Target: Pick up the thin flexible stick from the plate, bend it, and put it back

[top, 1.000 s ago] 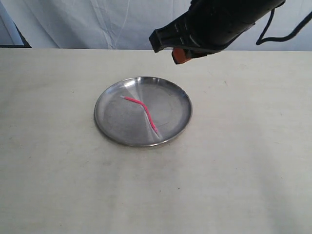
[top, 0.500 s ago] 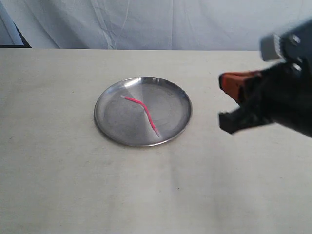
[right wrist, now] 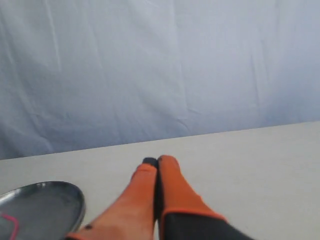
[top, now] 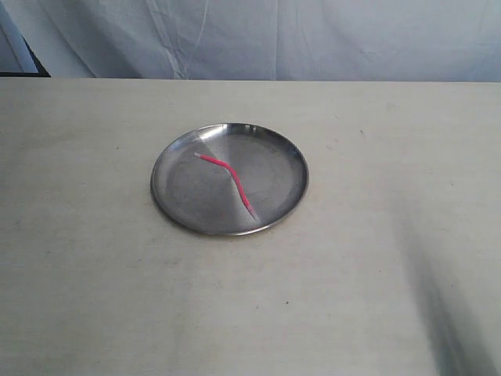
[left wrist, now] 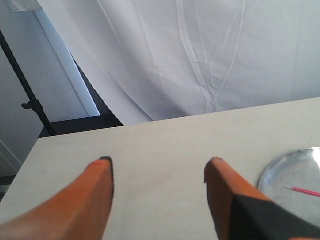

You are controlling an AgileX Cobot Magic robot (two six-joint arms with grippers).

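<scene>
Two grippers, and neither shows in the exterior view now. On the left, the left gripper [left wrist: 160, 162] appears only in its own wrist view, its orange fingers spread wide with nothing between them. It hangs above the bare table [top: 86, 298], well apart from the plate [top: 270, 168].

In the middle, the plate sits flat on the table. The thin flexible stick [top: 232, 178] lies across its shiny floor with one clear kink nearer its left end and both tips inside the rim. It lies just where it lay a second ago, with the same kink and the same slant.

The change is on the right. A second ago the right arm hung over the plate's far rim. Half a second ago it was beside the plate with its jaws parted. Now it has left the exterior view altogether, and only a soft shadow [top: 450, 313] remains on the right of the table. Its wrist view shows the right gripper [right wrist: 157, 161] with fingers pressed together on nothing, the plate in sight but apart from the tips.

The stick is bent and back on the plate, nothing is held and both arms are clear — so the task looks done, with only the retreat left to finish.
</scene>
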